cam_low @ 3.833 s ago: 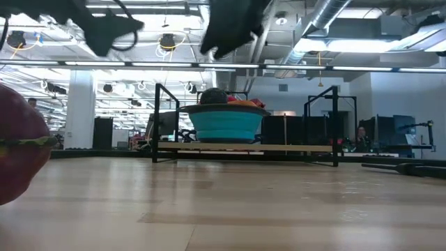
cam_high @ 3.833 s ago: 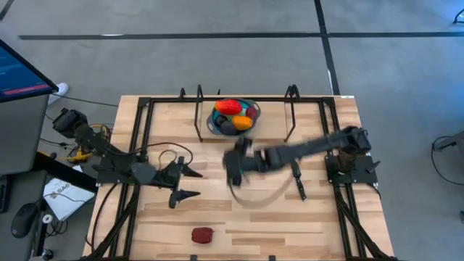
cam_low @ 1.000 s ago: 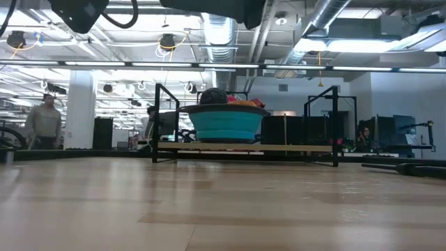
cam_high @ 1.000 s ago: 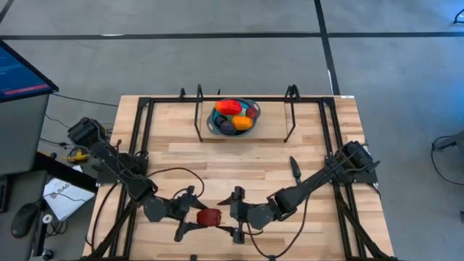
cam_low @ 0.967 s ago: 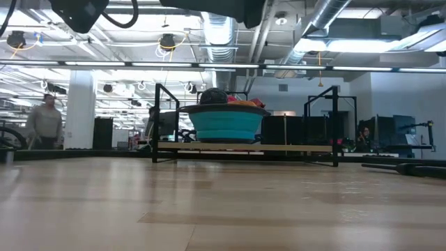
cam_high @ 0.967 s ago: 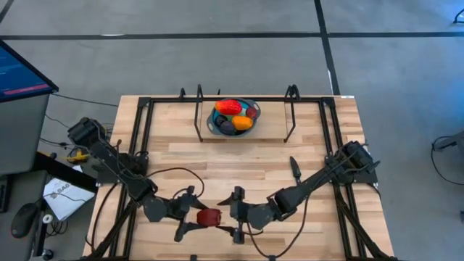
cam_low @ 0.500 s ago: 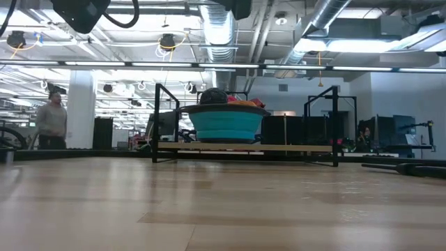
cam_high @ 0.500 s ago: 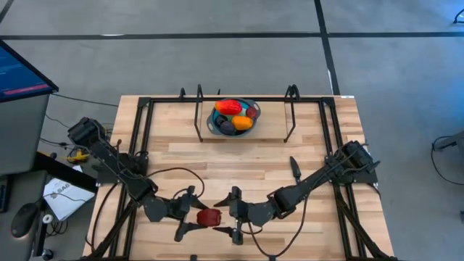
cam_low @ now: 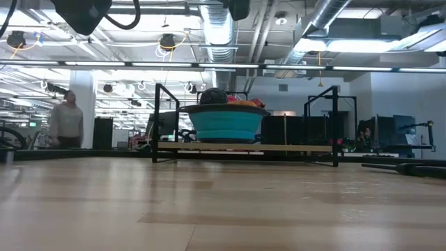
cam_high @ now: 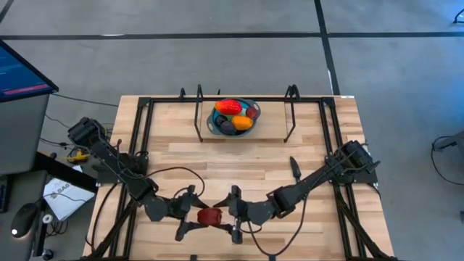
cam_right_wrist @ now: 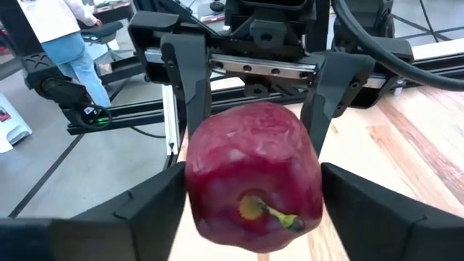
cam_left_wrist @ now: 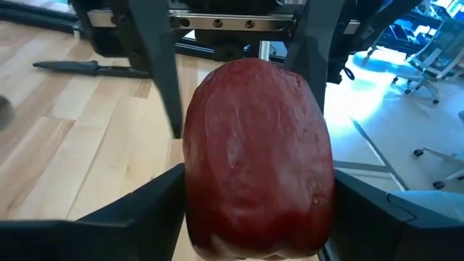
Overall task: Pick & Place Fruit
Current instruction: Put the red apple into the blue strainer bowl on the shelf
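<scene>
- I have the red fruit (cam_high: pixel 209 216) near the table's (cam_high: pixel 319 145) front edge, about midway across, with both arms converged on it from either side
- My left gripper (cam_high: pixel 190 212) comes in from the left; in its wrist view the fruit (cam_left_wrist: pixel 257 159) fills the space between its fingers (cam_left_wrist: pixel 138 214), which sit against its sides, so I read it as pinching the fruit
- My right gripper (cam_high: pixel 233 212) faces it from the right; in its wrist view the fruit (cam_right_wrist: pixel 252 185) sits between its spread fingers (cam_right_wrist: pixel 377 210), stem end towards the camera, and I cannot tell whether they touch it
- The two grippers' fingers interleave around the fruit, so there is almost no room between them
- The blue bowl (cam_high: pixel 233 117) stands at the far edge, between two black frame posts (cam_high: pixel 199 116), already holding red-orange, orange, purple and maroon pieces
- The wood between bowl and grippers is open, crossed only by cables
- In the low view the bowl (cam_low: pixel 226 124) is far off; a person (cam_low: pixel 67 120) stands in the room behind
</scene>
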Controlling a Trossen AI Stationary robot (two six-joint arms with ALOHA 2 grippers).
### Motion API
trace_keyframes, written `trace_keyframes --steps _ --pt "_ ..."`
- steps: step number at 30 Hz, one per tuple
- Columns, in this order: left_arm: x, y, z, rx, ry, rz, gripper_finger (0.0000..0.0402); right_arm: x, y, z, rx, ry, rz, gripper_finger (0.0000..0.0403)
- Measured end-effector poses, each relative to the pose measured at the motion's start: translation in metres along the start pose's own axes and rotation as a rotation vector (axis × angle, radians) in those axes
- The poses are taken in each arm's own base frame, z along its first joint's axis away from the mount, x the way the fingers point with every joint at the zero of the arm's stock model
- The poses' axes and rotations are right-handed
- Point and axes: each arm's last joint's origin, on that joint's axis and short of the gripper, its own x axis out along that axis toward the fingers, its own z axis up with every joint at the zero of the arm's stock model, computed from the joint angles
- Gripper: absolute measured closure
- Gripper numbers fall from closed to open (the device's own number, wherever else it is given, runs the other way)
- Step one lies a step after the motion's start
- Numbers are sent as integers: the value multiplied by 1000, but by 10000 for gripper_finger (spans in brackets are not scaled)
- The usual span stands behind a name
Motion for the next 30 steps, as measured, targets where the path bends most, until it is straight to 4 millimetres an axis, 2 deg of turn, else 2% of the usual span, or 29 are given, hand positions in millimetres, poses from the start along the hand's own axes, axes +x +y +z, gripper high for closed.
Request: trace_keyframes --steps 8,14,19,24,27,30 --pt "8 11 5 -54 27 -38 74 -2 2 -6 2 48 -11 175" --pt "15 28 15 -80 33 -45 37 -6 -1 -23 86 190 -85 163" --pt "4 31 33 -83 -37 -59 26 -23 0 -30 109 280 -222 160" --pt "-11 19 39 -11 -82 -80 29 -58 -11 -3 111 310 -356 162" --pt "-15 11 31 22 -92 -36 33 -76 -34 26 131 281 -446 162" --pt "-14 9 17 31 -79 21 37 -88 -67 54 164 244 -532 162"
